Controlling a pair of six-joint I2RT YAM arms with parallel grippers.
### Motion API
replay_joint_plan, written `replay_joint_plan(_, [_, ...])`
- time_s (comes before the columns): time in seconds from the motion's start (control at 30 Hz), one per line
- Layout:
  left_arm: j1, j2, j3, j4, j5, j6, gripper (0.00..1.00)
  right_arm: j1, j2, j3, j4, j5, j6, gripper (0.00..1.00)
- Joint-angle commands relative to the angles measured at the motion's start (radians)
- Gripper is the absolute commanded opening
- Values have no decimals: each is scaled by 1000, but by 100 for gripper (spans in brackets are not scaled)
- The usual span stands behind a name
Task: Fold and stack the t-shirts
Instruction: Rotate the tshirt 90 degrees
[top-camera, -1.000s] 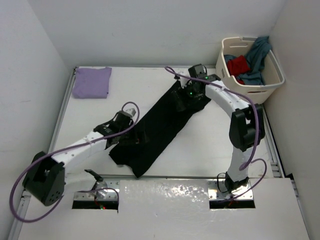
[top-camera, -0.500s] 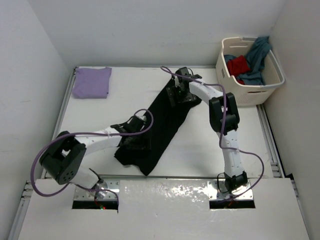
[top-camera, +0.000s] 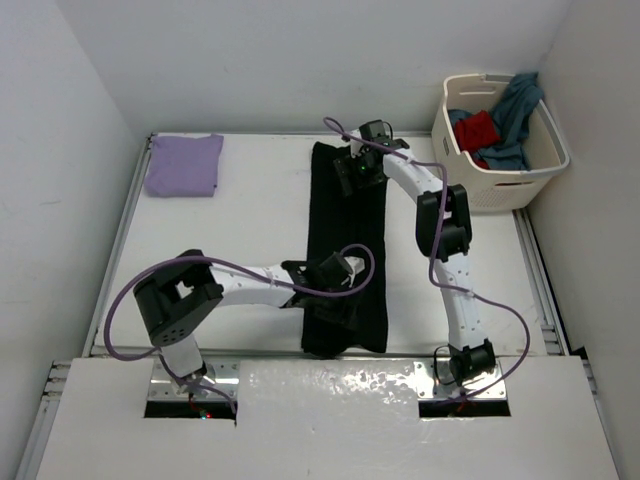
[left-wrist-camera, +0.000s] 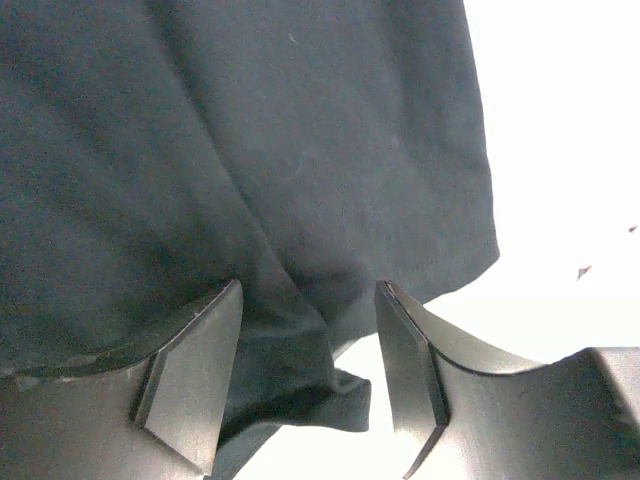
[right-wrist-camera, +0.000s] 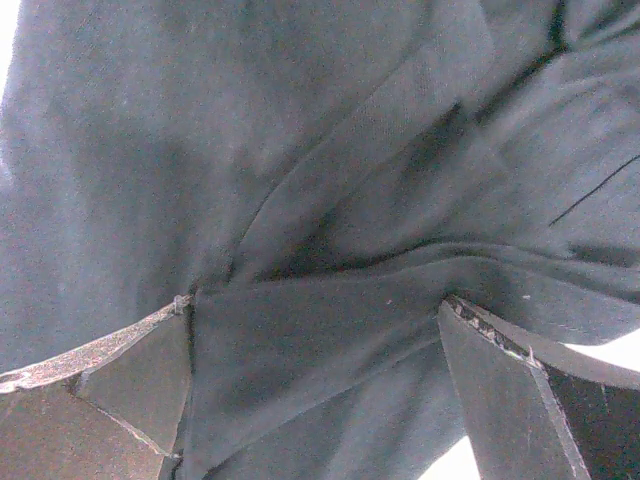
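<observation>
Black t-shirt (top-camera: 345, 215) lies as a long strip mid-table (top-camera: 250, 210), far edge to near edge. Folding step. Left gripper (left-wrist-camera: 310, 300) part-open astride near hem, right gripper (right-wrist-camera: 318, 300) wide over far end. Next probably needs a firm hem pinch.

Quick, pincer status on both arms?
Left pincer: open, a fold of the black t-shirt between its fingers, not pinched.
Right pincer: open wide over the same shirt.

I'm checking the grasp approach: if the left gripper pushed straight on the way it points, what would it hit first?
The black shirt: a wrinkled edge lies right between the parted fingers of the left gripper, with the table beneath. Depth is unclear, so it may be touching the cloth now.
</observation>
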Motion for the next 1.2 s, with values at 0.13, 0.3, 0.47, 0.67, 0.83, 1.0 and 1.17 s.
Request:
replay_joint_plan(0.13, [-35,-8,99,-185,-55,12,58,-6,-126,-27,19,-38,-189,99])
replay_joint_plan(0.3, [-35,-78,172,-219,-110,47,69,-6,-307,-54,-32,-47,-174,99])
replay_joint_plan(0.47, [-35,-215,205,-219,-177,63,99,-6,-434,-114,-56,-93,-68,99])
replay_joint_plan(0.67, [-1,-428,72,-296,-366,-55,100,5,-729,-537,80,-143,99,99])
replay_joint_plan(0.83, [202,-606,-185,-282,-317,-143,100,99,-985,-947,94,89,200,99])
replay_joint_plan(1.0, [223,-628,-362,-153,-156,-171,100,142,-1235,-1312,173,70,318,99])
replay_joint_plan(1.17, [215,-615,-469,11,-8,-192,99,149,-1464,-1605,166,-60,453,99])
